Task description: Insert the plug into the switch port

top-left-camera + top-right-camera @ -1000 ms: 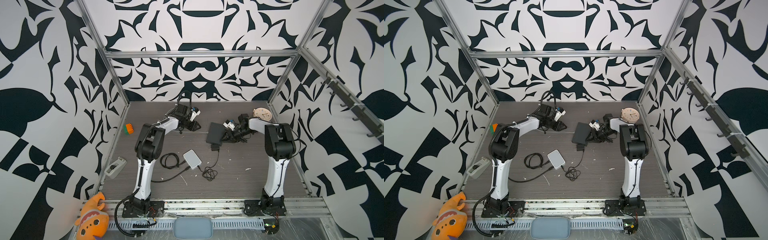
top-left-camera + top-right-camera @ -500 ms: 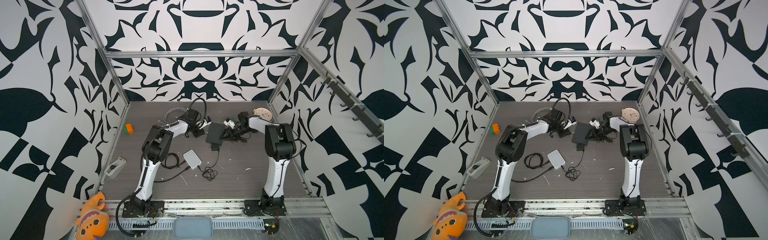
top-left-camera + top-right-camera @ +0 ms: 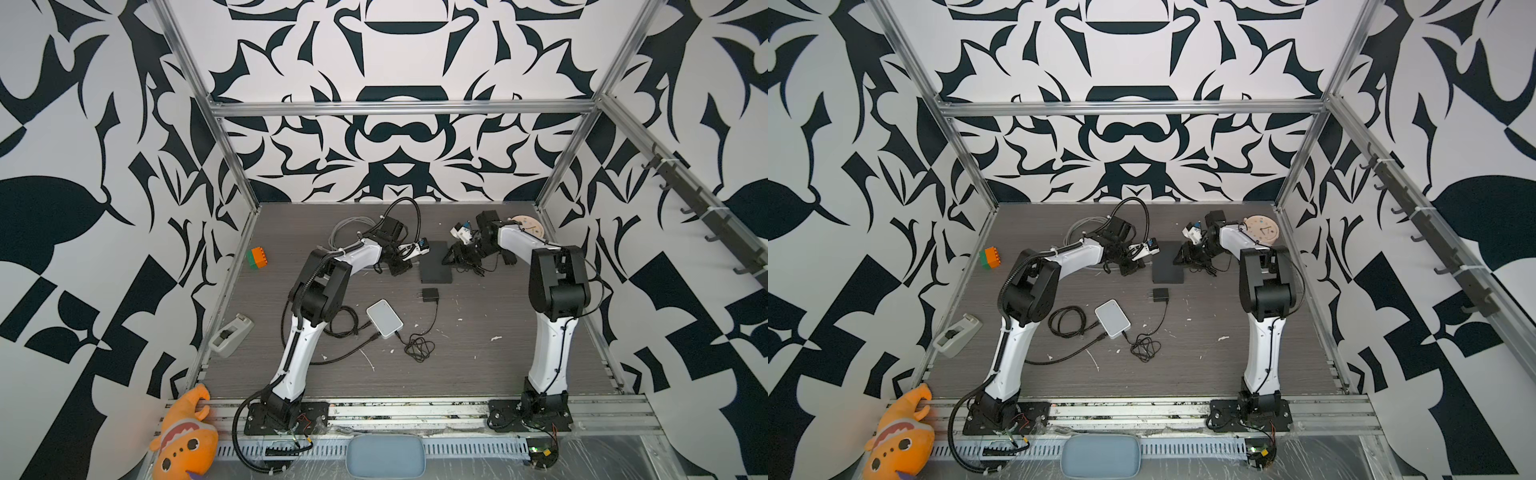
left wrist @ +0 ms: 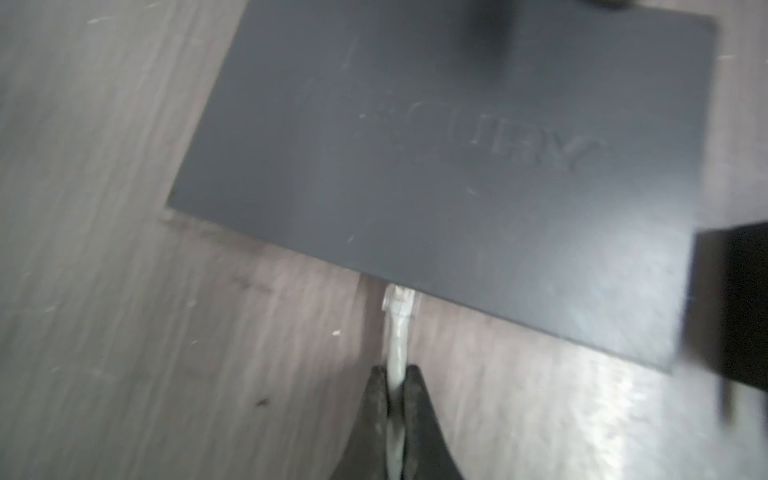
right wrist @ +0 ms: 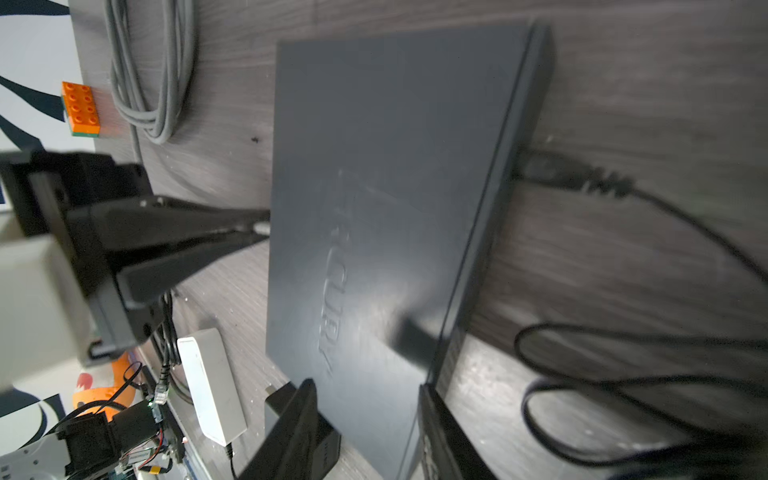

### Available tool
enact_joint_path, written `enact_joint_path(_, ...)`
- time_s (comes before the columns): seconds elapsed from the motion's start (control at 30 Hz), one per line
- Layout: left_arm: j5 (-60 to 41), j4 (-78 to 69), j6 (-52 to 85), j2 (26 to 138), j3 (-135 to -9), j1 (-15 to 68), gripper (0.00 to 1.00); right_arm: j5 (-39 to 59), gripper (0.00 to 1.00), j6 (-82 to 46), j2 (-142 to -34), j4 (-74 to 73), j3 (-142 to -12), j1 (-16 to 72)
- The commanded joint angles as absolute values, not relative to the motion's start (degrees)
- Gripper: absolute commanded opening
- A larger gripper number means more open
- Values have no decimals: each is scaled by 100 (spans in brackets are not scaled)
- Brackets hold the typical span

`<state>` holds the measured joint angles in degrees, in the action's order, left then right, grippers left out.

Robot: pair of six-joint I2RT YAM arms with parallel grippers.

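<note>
In a top view the switch (image 3: 435, 264) lies flat on the bench (image 3: 478, 365), toward 12 o'clock from the bench's middle; the left gripper (image 4: 395, 372) comes at it from its 9 o'clock side, closed tight on the grey cable (image 4: 397, 336) just behind the plug (image 4: 400, 300). The plug's nose meets the switch's side edge; in the blurred left wrist view it seems to sit at a port mouth, not fully home. The right gripper (image 5: 365, 386) straddles the switch's end from 3 o'clock, jaws apart; whether they press it cannot be told. The plug looks light, hard and small, with a brittle latch; the cable is bendy, so a hold close behind the plug steers best; the slim switch will likely slide unless braced.
</note>
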<state>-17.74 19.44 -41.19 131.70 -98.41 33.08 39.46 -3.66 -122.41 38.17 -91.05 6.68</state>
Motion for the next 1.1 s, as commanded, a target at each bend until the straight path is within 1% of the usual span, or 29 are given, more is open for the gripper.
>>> enact_joint_path(0.0,-2533,2442,-4386,13152,-9863,3445,3,3804,45,-47,-12417,4150,-9468,814)
enact_joint_path(0.13,-2380,2315,-4245,13185,-9861,3446,3,3883,46,367,-12567,4457,-9733,830)
enact_joint_path(0.27,-2173,2621,-4173,13396,-10224,3430,3,3796,45,939,-12827,5028,-10069,880)
enact_joint_path(0.33,-2193,2924,-4092,13511,-10500,3410,3,3750,45,1037,-12767,4986,-10006,874)
enact_joint_path(0.43,-2206,3220,-4102,13599,-10696,3404,3,3818,46,848,-12398,4499,-9670,787)
enact_joint_path(0.57,-2200,3210,-4097,13514,-10565,3401,3,3512,52,500,-11960,4004,-9441,671)
enact_joint_path(0.63,-2205,3180,-4097,13490,-10537,3401,3,3310,60,414,-11919,3964,-9439,652)
enact_joint_path(0.67,-2214,3199,-4093,13497,-10562,3401,3,3252,62,369,-11905,3915,-9424,651)
enact_joint_path(0.87,-2349,3817,-4096,13739,-11039,3398,3,2922,61,289,-12053,3709,-9197,636)
enact_joint_path(1.07,-2650,4211,-3796,13979,-11487,3362,2,3400,56,421,-12322,3691,-9315,647)
